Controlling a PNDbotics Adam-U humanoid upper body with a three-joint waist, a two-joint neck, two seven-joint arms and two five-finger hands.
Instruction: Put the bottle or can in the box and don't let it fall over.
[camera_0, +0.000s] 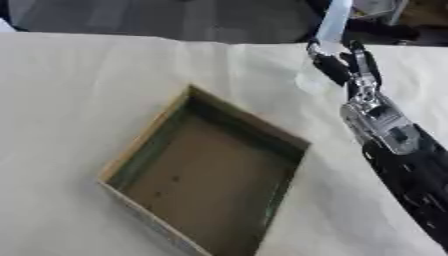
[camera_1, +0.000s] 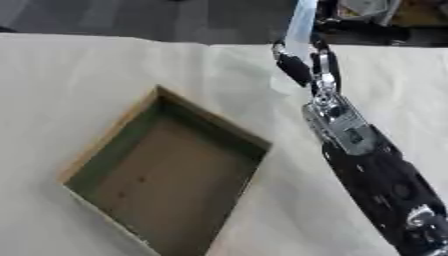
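At upper right: pale translucent bottle (camera_0: 333, 22), upright, at far edge of table, well beyond box. Right hand (camera_0: 346, 62) reaching in from lower right, fingers open round bottle's lower part, not gripping it. Black forearm (camera_1: 385, 185) with silver wrist joint running diagonally toward lower right corner. Open cardboard box (camera_0: 140, 150), shallow, brown floor, greenish inner walls, set askew on cream cloth-covered table (camera_0: 70, 90), left of arm, apart from hand and bottle. Left hand out of sight.

A pale translucent bottle (camera_0: 333, 25), a tan box (camera_0: 140, 145) with greenish inner walls, and a cream tablecloth (camera_0: 70, 90).
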